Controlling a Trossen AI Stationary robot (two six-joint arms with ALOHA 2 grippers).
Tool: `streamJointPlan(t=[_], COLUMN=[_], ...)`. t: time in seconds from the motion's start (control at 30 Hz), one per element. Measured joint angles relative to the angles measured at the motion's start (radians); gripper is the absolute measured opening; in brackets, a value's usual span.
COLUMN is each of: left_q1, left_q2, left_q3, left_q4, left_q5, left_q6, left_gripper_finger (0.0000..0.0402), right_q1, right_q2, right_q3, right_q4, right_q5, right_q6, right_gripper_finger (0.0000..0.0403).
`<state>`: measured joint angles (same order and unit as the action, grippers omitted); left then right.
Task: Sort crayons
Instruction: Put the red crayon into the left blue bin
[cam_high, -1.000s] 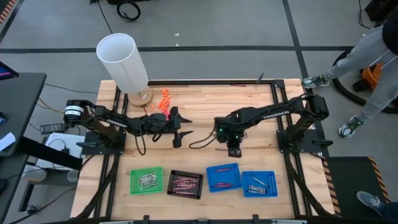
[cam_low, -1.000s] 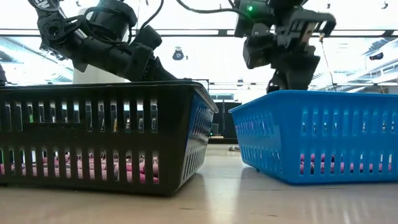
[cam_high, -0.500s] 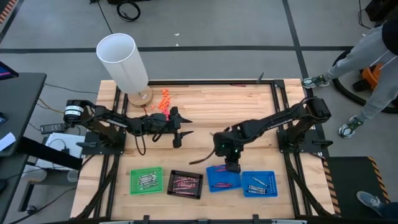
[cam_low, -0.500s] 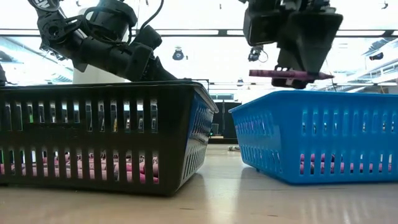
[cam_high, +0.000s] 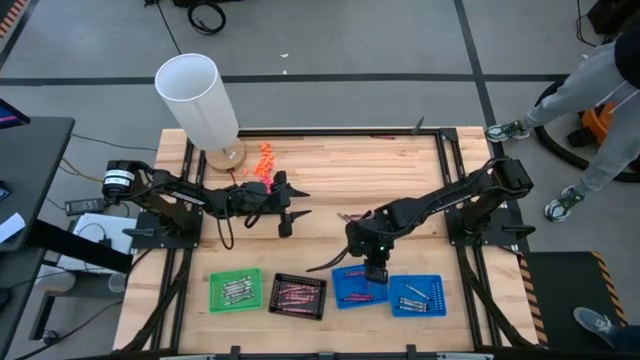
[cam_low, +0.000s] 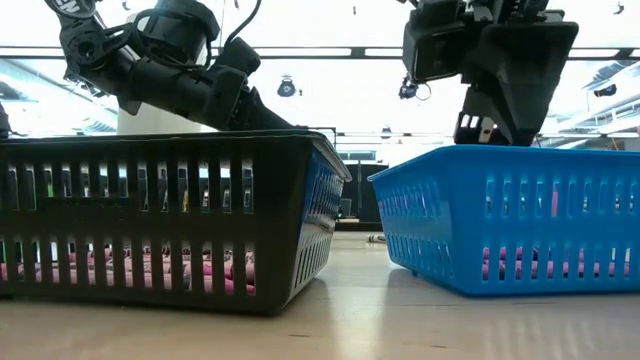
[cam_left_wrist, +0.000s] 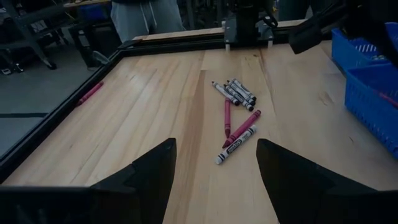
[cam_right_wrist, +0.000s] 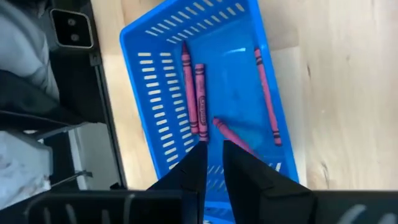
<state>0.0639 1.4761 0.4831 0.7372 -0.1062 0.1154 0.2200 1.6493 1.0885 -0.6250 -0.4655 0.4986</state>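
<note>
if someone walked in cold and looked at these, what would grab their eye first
Probably the row of four small trays along the table's near edge, a green tray, a black tray and two blue ones, with the right gripper hanging over the left blue tray, where maroon crayons already lie. Next, the tall white cylinder at the far left corner, and the loose crayons on the bare wood mid-table.

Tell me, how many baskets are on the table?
4, in a row along the table's front edge: a green basket at the left end, a black basket next, then two blue baskets. None looks hidden.
</note>
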Motion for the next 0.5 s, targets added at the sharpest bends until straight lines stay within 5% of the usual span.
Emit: streamJointPlan(t=[0.27,0.5], left_q1=[0.0,0.0], left_q2=[0.0,0.0], left_q3=[0.0,0.0], left_q4=[0.004,0.005], left_q5=[0.002,0.003], left_q6=[0.0,0.0], left_gripper_finger=[0.0235,0.0235], right_q1=[-0.056,-0.099], right_q2=[0.0,0.0], right_q3=[0.0,0.0], right_q4=[-0.021,-0.071], right_q5=[0.011,0.187], right_q6=[-0.051,-0.157], right_gripper_finger=[0.0062,0.0062])
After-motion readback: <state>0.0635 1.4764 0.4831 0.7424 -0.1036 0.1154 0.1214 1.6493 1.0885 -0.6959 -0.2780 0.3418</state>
